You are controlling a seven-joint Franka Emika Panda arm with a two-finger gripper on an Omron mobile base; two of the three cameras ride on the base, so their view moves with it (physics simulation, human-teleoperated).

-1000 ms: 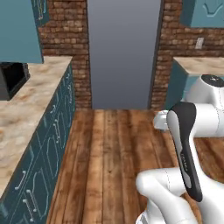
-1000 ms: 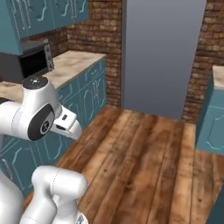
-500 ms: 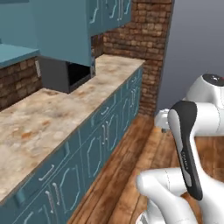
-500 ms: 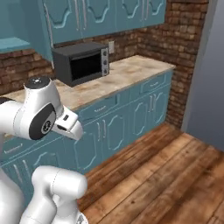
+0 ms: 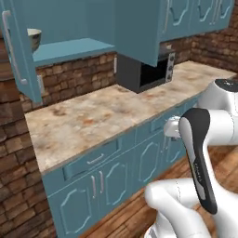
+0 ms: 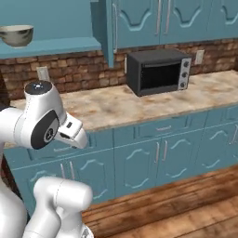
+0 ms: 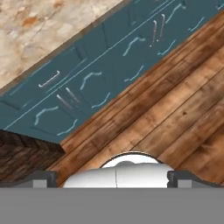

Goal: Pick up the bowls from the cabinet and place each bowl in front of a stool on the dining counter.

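Nearest, at the bottom of the hand view, the fingers stand spread wide, their two dark tips at opposite ends of the lower edge with nothing between them. Beyond them that view looks down on a wooden plank floor running across the middle and lower right, with teal base cabinets crossing the upper half on a slant.

In the left base view the white arm fills the lower right. Past it, teal base cabinets and drawers carry a marbled stone tabletop with rust blotches, which stretches from centre left to the upper right. A dark microwave sits on that tabletop in the upper middle of the frame, against a brick wall.

Farthest, high in the upper left, the cabinet stands open (its door, with a silver bar handle, hangs at the left edge). One bowl, beige-olive with dark markings, rests on the inner shelf and peeks from behind the door. The right base view shows the same bowl upright on the shelf at its upper left, well apart from the microwave to its right and from the arm at lower left.
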